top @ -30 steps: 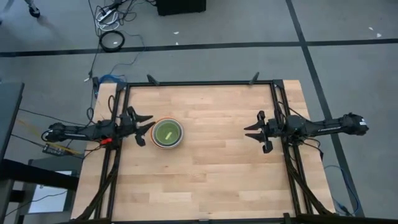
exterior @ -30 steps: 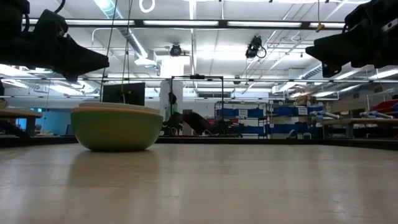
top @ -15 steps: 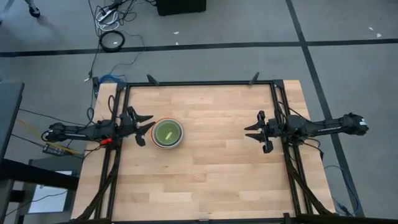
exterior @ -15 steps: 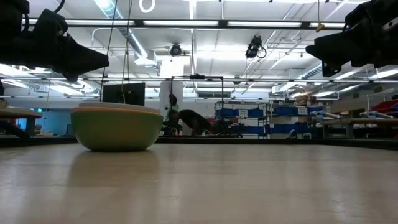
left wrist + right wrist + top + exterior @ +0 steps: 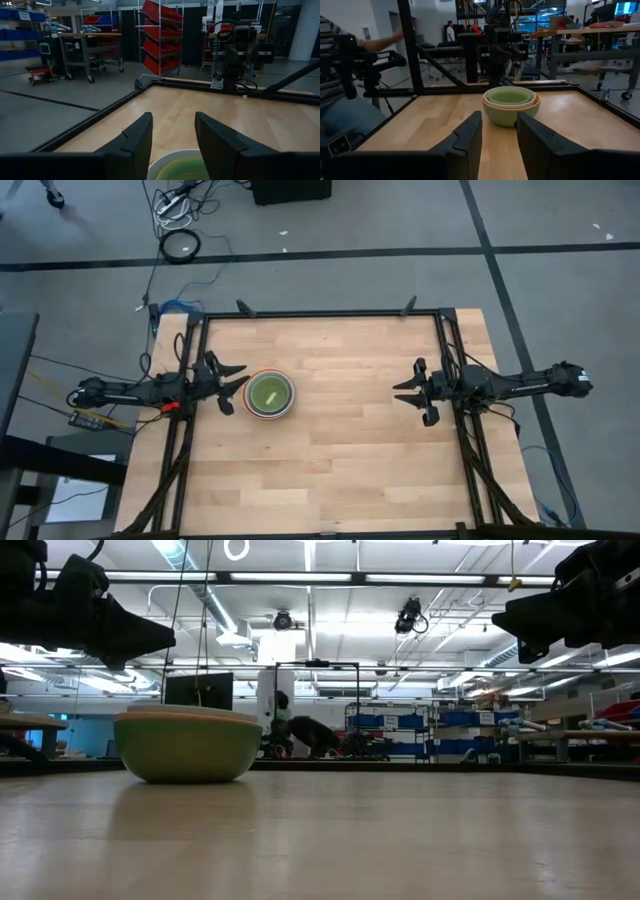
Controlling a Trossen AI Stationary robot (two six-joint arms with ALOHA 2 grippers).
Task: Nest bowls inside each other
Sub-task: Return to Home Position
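The bowls stand nested in one stack (image 5: 270, 394) on the wooden table, left of its middle. The stack (image 5: 511, 105) shows a sage green outer wall, an orange rim and a white rim, with a greenish inside. It rests on the outer bowl's base (image 5: 188, 776). My left gripper (image 5: 232, 383) hovers open just left of the stack and above it, and the stack's rim (image 5: 180, 162) shows below its fingers. My right gripper (image 5: 408, 392) hovers open at the table's right side, pointing level toward the stack, far from it. Both grippers are empty.
A black frame (image 5: 320, 313) runs along the table's far, left and right edges. Bare wood (image 5: 350, 450) lies between the stack and my right gripper and toward the near edge. A person (image 5: 283, 725) moves in the room behind the table.
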